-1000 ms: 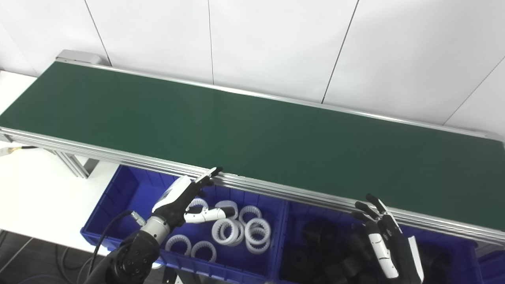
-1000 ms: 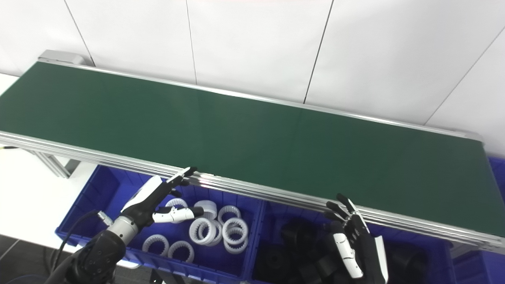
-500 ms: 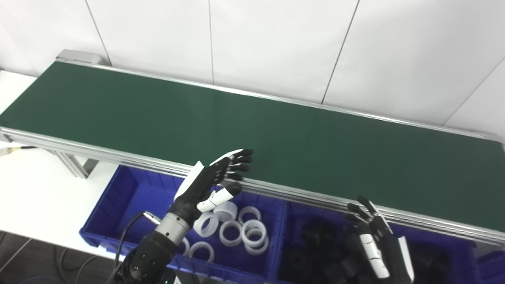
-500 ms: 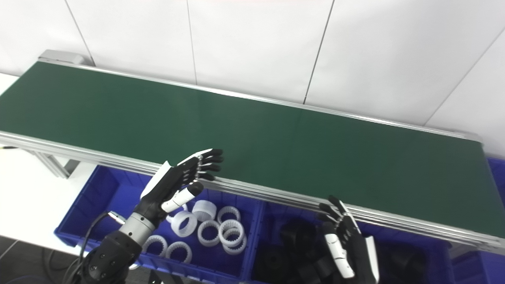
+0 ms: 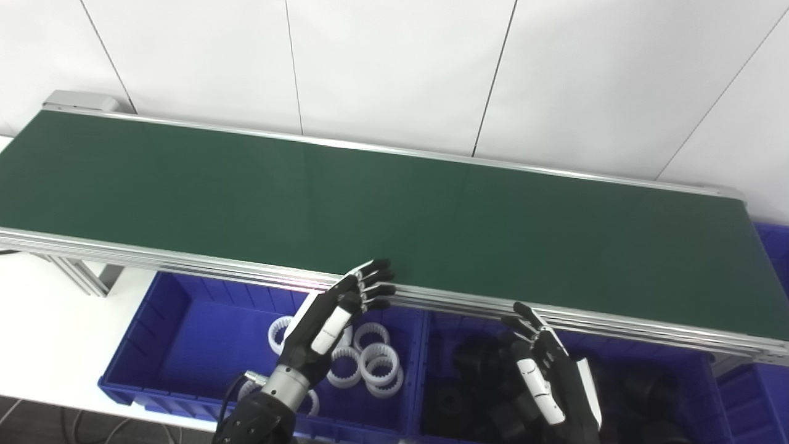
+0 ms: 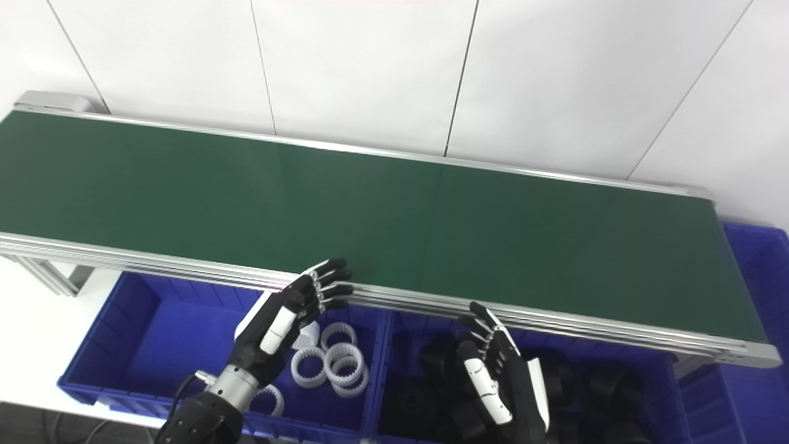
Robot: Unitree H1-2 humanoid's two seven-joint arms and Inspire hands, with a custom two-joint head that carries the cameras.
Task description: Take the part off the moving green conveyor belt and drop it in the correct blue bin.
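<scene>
Left eye view — both hands wait at the belt's near rail, and no part shows anywhere on the green conveyor belt (image 5: 394, 209).

The left hand (image 5: 336, 314) hangs empty, fingers slightly bent and spread apart, tips just over the aluminium rail (image 5: 185, 262); the right hand (image 5: 548, 376), at about 5 o'clock, is empty too, fingers loosely spread above the black parts (image 5: 474, 382). The risk I see is timing — a part coming along the moving belt could slide past before either hand gets over it, or a hurried grab from this low start could clip the rail. Sorting is the other trap: white toothed rings (image 5: 370, 364) fill the left blue bin (image 5: 172, 345), dark parts the right blue bin (image 5: 727, 394). Behind, at 12 o'clock, stands a white panelled wall (image 5: 394, 68); a white table surface (image 5: 43, 333) lies at 8 o'clock.
</scene>
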